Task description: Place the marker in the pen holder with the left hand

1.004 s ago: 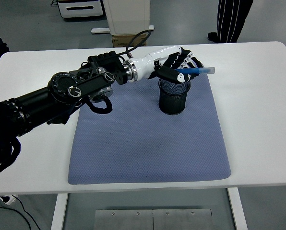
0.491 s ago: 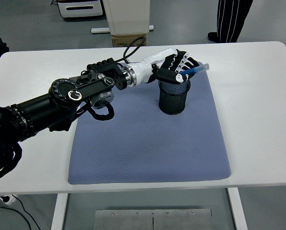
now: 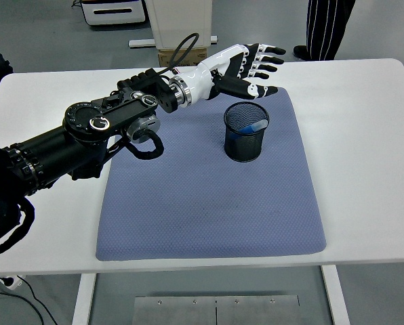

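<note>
1. Along the bottom of the frame runs the near edge of the white table (image 3: 365, 223), with its legs and a grey floor plate showing underneath.
2. A blue-grey mat (image 3: 209, 203) covers the middle of the table, its front edge in the lower centre of the frame and its back edge up near the table's far side.
3. The left arm (image 3: 87, 135) enters from the left edge and stretches diagonally toward the upper centre, black for most of its length and white at the forearm close to the wrist.
4. The black mesh pen holder (image 3: 245, 132) stands upright on the far right part of the mat, a little right of centre in the frame.
5. The blue marker (image 3: 256, 126) is inside the pen holder; only a short blue stretch shows just under the rim on the right side, so it appears to lean that way, but its exact tilt and which end is up cannot be told.
6. The left hand (image 3: 251, 68) hovers above and behind the pen holder in the upper centre, fingers (image 3: 270, 59) stretched out flat and spread toward the right, empty and clear of the rim.
7. At the top right, beyond the table, a person's legs (image 3: 329, 28) in dark striped trousers stand on the floor.
8. A white cabinet (image 3: 180, 24) sits past the far edge at the top centre.
</note>
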{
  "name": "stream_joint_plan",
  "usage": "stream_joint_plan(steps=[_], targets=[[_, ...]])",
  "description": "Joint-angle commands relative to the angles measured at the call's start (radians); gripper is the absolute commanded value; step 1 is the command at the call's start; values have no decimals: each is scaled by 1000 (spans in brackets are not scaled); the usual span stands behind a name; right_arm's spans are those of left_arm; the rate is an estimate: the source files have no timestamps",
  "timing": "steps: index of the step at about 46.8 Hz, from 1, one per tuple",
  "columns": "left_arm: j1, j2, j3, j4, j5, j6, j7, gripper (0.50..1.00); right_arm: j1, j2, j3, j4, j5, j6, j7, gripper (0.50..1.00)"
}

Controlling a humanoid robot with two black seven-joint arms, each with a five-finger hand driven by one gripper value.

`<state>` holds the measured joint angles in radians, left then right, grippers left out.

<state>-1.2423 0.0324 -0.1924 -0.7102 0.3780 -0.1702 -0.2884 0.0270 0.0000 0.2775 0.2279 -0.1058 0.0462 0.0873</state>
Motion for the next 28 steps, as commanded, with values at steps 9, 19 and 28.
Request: stream_joint_plan(steps=[9, 19, 28], targets=[[10, 76, -67, 0, -80, -2, 1, 1000, 1, 0, 0, -1, 0, 0, 0, 1000], [24, 193, -85, 0, -186, 0, 3, 1000, 1, 0, 0, 1, 0, 1, 0, 1000], [105, 319, -150, 0, -228, -9, -52, 1000, 1, 0, 0, 1, 0, 0, 0, 1000]])
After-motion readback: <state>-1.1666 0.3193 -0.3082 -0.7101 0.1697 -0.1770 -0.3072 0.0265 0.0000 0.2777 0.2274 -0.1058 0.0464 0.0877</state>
